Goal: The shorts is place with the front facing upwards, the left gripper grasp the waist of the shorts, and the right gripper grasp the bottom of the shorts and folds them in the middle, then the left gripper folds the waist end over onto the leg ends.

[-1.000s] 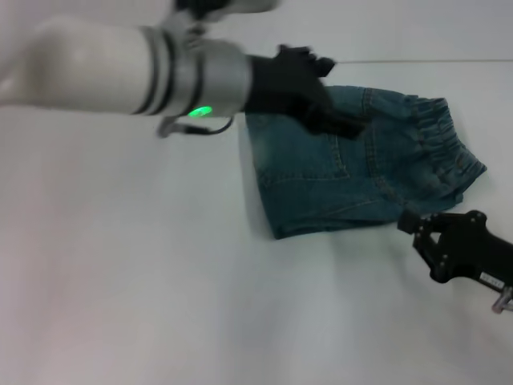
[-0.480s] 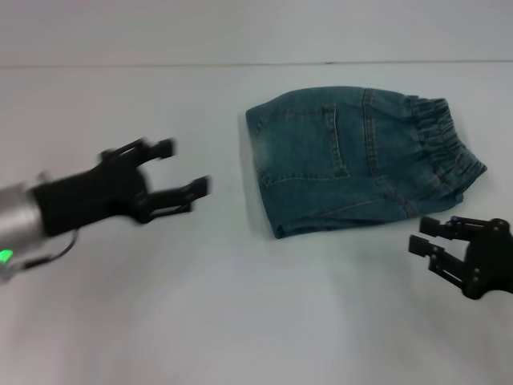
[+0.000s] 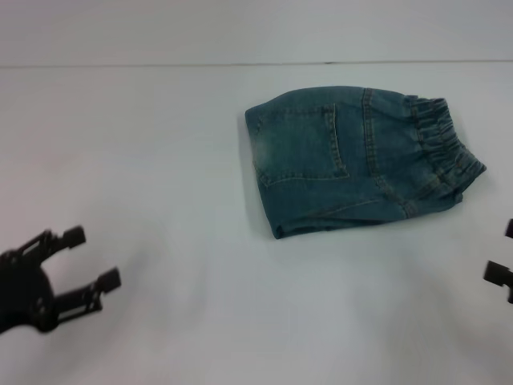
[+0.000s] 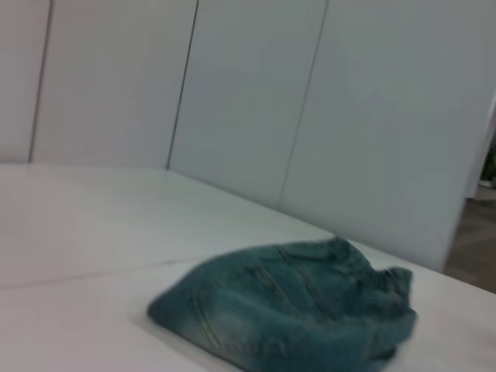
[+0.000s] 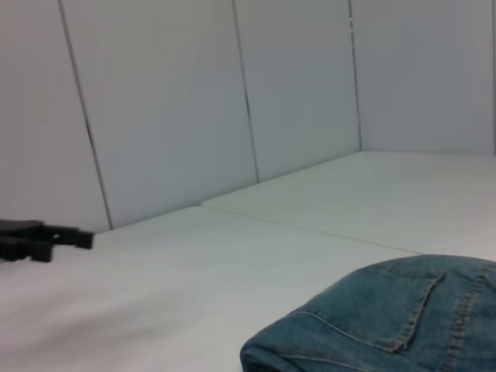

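We found the shorts (image 3: 362, 160) lying on the table (image 3: 160, 160) as a compact folded bundle, right of centre and toward the far side in the head view, with a pocket face up and the elastic waist at the right end. Nothing touched them. Our left gripper (image 3: 62, 277) sat low at the near left, well apart from the shorts, its fingers spread and empty. Of our right gripper (image 3: 501, 269) only a sliver showed at the right edge of the head view — we could not tell whether it was open or closed.

We judged both folds done: the denim lay doubled, edges roughly stacked, with both arms clear of it. Little seemed left — perhaps only parking the arms. The left wrist view showed the bundle (image 4: 287, 310) sitting slightly humped rather than flat.
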Robot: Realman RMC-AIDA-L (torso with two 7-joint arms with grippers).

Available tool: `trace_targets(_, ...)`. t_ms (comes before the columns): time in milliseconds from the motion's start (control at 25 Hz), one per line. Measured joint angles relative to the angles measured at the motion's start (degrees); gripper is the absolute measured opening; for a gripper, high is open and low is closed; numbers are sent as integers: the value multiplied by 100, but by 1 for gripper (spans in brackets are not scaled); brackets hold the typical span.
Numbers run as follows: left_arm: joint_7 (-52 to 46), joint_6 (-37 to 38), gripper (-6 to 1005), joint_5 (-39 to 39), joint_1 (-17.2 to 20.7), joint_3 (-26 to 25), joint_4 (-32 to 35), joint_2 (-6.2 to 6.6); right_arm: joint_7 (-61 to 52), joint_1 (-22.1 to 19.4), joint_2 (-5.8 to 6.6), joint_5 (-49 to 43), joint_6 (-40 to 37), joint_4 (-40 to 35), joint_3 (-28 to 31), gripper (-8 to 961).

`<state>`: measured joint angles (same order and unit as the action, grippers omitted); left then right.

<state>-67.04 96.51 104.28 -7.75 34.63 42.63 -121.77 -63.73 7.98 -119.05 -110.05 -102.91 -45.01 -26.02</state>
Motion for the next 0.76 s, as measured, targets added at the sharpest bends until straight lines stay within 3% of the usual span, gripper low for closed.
trace_targets(120, -1, 299, 934, 401, 68, -304, -23, 51, -8, -20, -7, -243, -205, -86, 350, 658)
trace_targets(320, -27, 364, 934, 772, 46, -447, -43, 50, 33, 20, -34, -443, -203, -99, 443, 882)
trace_targets(760, -221, 280, 934, 921, -65, -387, -57, 49, 65, 183, -40, -560, -23, -44, 374, 924)
